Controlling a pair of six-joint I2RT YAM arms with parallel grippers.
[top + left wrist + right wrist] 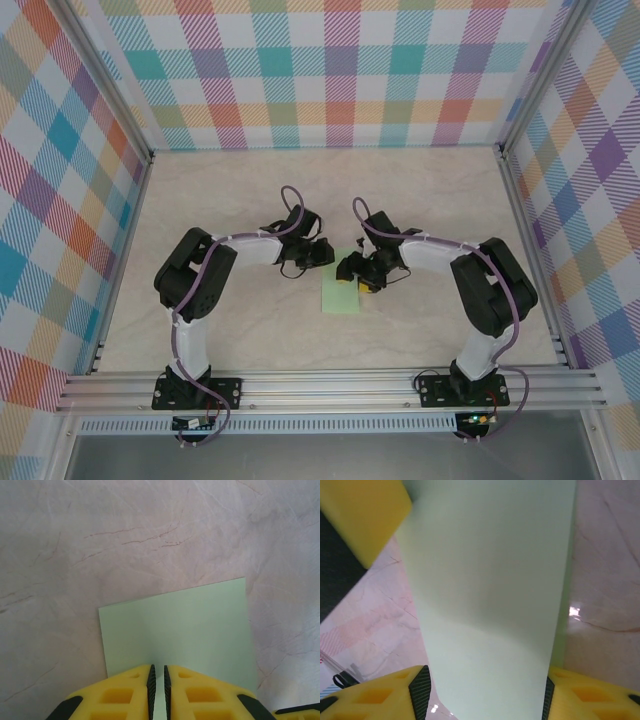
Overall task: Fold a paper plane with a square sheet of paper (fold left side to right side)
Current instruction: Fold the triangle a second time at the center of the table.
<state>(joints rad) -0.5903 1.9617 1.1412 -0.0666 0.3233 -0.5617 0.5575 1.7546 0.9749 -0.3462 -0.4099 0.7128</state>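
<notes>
Left side first: the left gripper [320, 258] has its yellow fingers [120, 695] closed to a thin slit, poised over the edge of the square sheet of thin pale green paper [340, 300]. From the left wrist the sheet [190, 630] spreads flat ahead of the tips, and whether they nip its edge I cannot tell. The left arm is bent at the elbow out toward the table's left edge, its wrist reaching in to the middle.

The sheet lies mid-table, a little toward the near edge.

Over to the right gripper [366, 287], just beside the sheet's right part: its jaws stand apart, and the paper [490, 580] fills the gap from pad to pad, curving away. Whether the pads press it is unclear. The right arm mirrors the left one, elbow out right.

The pale marbled table [250, 200] is bounded by bright plaid walls [330, 70] on three sides and a metal rail [330, 385] along the near edge.
</notes>
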